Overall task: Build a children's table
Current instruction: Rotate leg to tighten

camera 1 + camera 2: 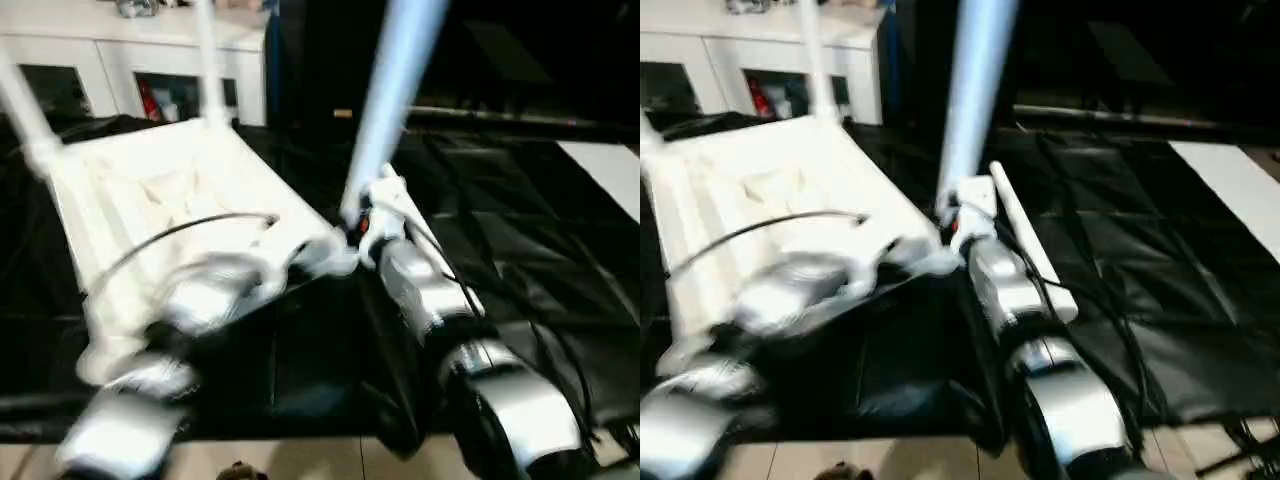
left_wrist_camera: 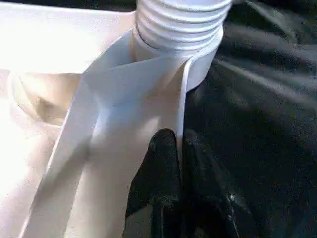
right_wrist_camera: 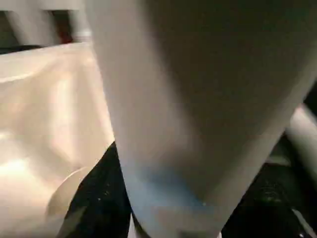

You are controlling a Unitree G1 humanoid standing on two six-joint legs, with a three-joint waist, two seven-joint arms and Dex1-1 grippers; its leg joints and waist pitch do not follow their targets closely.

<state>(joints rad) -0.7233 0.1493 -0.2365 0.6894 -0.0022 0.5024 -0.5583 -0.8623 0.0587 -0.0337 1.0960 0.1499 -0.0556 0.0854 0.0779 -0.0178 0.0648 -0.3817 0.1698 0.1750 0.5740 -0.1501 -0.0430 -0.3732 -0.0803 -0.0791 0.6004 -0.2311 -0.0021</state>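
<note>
Black sheet [image 1: 520, 250] under everything. Left end effector [image 2: 179, 148] pinches the top [image 1: 150, 190] rim; right end effector [image 1: 362, 222] holds a leg [image 1: 390, 90], which may cross-thread if tilted.

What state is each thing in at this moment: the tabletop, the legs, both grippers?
Tabletop: lying upside down on the black sheet, ribbed underside up.
Two far legs: standing upright in their corner sockets.
Third leg: held tilted at the near corner, threaded end at the socket; whether seated, cannot tell.
Fourth leg: lying loose on the sheet.
Left gripper: shut on the tabletop's rim.
Right gripper: on the third leg.
</note>
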